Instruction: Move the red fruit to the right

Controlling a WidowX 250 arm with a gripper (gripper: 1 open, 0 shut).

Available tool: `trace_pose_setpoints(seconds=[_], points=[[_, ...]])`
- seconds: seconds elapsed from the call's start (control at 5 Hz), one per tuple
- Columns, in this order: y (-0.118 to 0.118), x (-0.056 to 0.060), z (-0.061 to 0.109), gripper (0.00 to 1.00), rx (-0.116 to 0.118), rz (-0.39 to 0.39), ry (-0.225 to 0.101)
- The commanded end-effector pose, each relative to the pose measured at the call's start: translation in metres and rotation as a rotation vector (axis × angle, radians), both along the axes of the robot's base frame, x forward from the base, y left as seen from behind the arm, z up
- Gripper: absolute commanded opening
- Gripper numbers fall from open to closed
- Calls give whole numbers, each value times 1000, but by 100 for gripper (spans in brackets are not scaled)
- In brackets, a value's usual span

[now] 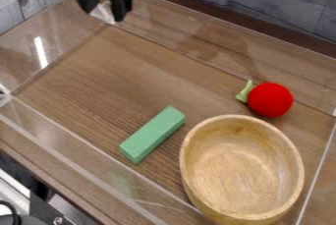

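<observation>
Two dark fingers (118, 7) hang spread apart with nothing between them, pointing down at the tabletop from the gripper (102, 6), which sits high in the far left corner of the view, just in front of the clear acrylic wall (39, 32) that fences the work area. The jaws carry no load, and the open stance suits a hand that has nothing to hold at this point. Well apart from it, across the wooden table (144, 77), the red fruit (270, 98) rests on the right side of the surface, its small green leaf part turned toward the left and back. It lies just beside the far rim of the wooden bowl (242, 167), outside the bowl and on the table itself, close to the right edge of the enclosure. The green block (152, 134) lies flat and diagonal near the middle front, to the left of the bowl and touching neither bowl nor fruit. Judged from how things lie, the fruit already occupies the right-hand part of the table, so the move looks finished, and the gripper's place far off in the opposite corner fits an arm parked clear of the objects rather than one lining up a grasp.
</observation>
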State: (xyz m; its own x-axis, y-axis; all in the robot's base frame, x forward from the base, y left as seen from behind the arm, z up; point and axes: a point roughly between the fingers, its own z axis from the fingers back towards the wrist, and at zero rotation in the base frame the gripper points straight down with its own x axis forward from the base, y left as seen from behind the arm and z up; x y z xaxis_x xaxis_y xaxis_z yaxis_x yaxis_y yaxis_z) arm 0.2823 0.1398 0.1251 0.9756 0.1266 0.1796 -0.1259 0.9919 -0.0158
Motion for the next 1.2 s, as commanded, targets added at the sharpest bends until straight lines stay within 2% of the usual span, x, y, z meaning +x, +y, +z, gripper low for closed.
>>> trace_pose_setpoints(seconds=[0.0, 0.4, 0.8, 1.0], points=[[17, 10, 9, 100, 44, 40, -54], [27, 20, 5, 100, 60, -37, -57], [10, 32, 3, 100, 70, -93, -57], [11, 29, -5, 100, 79, -118, -60]])
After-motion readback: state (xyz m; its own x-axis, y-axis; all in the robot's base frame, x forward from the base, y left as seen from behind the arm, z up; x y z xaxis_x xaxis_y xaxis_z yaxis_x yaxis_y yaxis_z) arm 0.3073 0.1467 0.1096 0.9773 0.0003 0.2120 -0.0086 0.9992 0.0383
